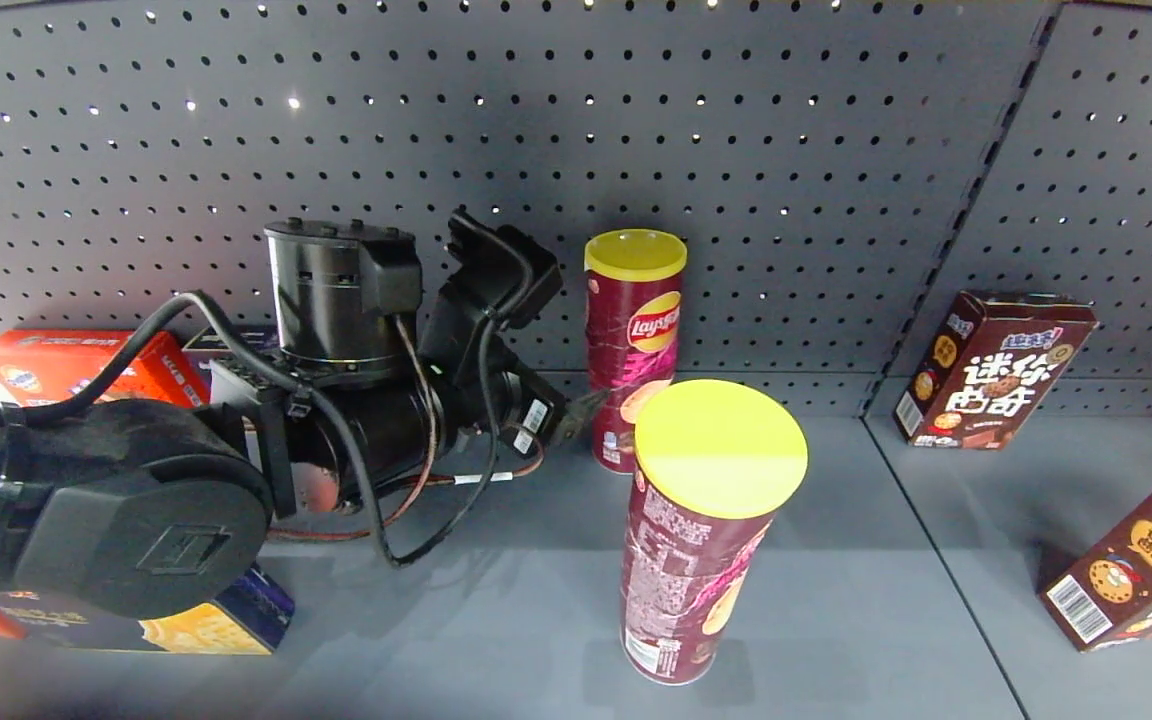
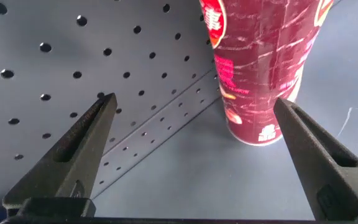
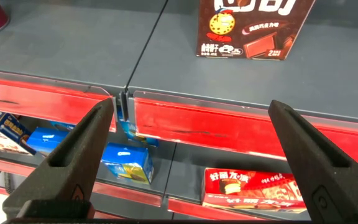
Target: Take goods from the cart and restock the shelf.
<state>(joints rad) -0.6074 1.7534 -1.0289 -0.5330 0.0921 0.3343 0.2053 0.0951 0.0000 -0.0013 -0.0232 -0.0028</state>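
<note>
Landmark = back can (image 1: pixel 634 340), upright on the shelf (image 1: pixel 536 600), hard up to the pegboard (image 1: pixel 736 150), yellow lid up, label facing out. My read: it's pushed right back so the row fills front-ward and shoppers see the face.

Front can (image 1: pixel 706 520) stands upright just in front of back can and a bit to its right, not touching. Same goods, so prob. 2nd in the same row.

L arm comes in low from back can's left. Left gripper (image 1: pixel 576 418) is spread wide w/ nothing held. In the wrist view (image 2: pixel 194 102) the back can's base (image 2: pixel 260 68) sits past the tips, nearer one finger (image 2: pixel 316 155), not between the jaws. Tip is just beside the can's lower side; can't tell if touching. A low, side-on approach suits a tall can: less tip risk.

Right gripper (image 3: pixel 188 112) is also wide open and empty, well apart from back can, out beyond the shelf's front edge over the red rail (image 3: pixel 229 124). Looks parked clear of the L arm's work.

Brown box (image 1: pixel 996 370) leans well to back can's right; orange box (image 1: pixel 76 365) is well to its left.
</note>
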